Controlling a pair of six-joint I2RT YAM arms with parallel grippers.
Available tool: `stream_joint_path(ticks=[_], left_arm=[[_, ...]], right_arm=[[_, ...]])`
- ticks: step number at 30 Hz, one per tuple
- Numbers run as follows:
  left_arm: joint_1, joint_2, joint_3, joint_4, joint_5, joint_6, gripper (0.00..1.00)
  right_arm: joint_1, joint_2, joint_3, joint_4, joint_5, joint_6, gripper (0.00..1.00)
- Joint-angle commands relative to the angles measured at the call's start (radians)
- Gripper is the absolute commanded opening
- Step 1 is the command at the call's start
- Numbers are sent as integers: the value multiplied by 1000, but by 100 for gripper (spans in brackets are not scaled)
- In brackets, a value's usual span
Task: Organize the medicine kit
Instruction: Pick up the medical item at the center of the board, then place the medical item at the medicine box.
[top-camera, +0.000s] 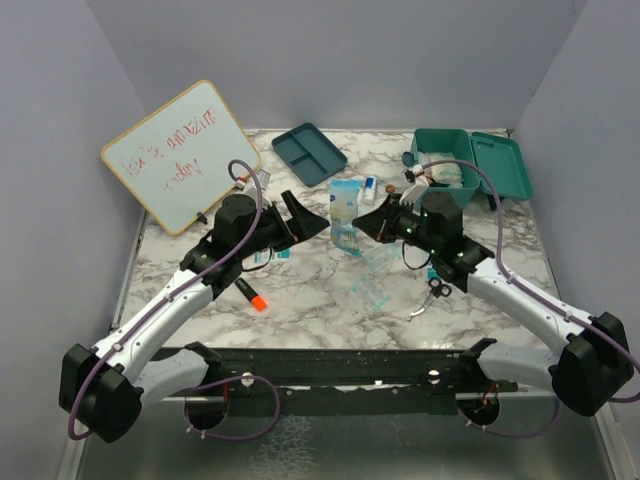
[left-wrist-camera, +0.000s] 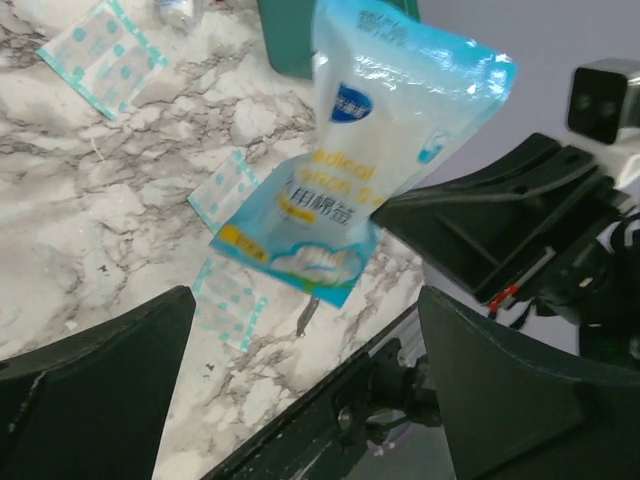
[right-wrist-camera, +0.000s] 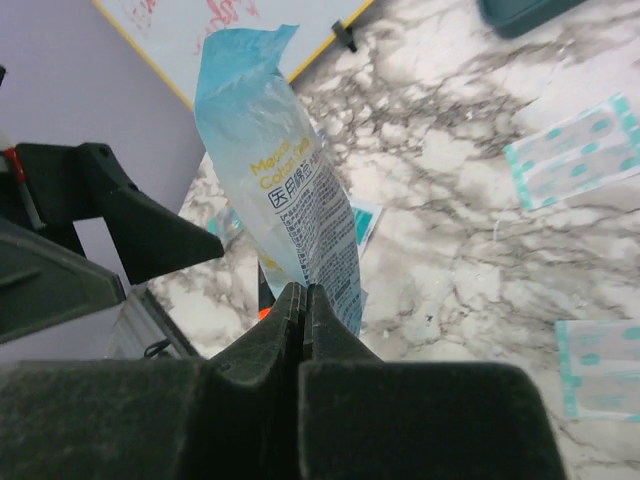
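Note:
The teal medicine kit (top-camera: 470, 165) stands with its lid open at the back right, several items inside. A light-blue packet of cotton swabs (top-camera: 345, 215) hangs above the table's middle. My right gripper (right-wrist-camera: 303, 300) is shut on the right edge of this packet (right-wrist-camera: 290, 190), which stands upright from the jaws. My left gripper (top-camera: 305, 215) is open just left of the packet, not touching it. In the left wrist view the packet (left-wrist-camera: 370, 150) hangs beyond my wide-apart fingers (left-wrist-camera: 100, 390), held from the right by the other gripper.
A shallow teal divided tray (top-camera: 309, 152) lies at the back centre and a whiteboard (top-camera: 185, 155) leans at the back left. Bandage strips (top-camera: 370, 290), a marker with an orange cap (top-camera: 250, 297) and scissors (top-camera: 435, 295) lie on the marble top.

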Motion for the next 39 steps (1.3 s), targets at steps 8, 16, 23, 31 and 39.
stream_joint_path(ticks=[8,16,23,31,39], left_arm=[[1,35,158,-294,-74,405,99],[1,65,121,-376,-191,604,99],[1,62,75,-383,-234,659,99],[1,20,70,-385,-259,662,99],[1,-47,71,-389,-374,664,99]], right_arm=[[-102,39,355,-486,330,-278,1],[-289,126,550,-590,441,-415,1],[-383,283,666,-581,485,-503,0],[-416,520,847,-606,594,-585,0],[-458,698,962,-645,704,-648,0]])
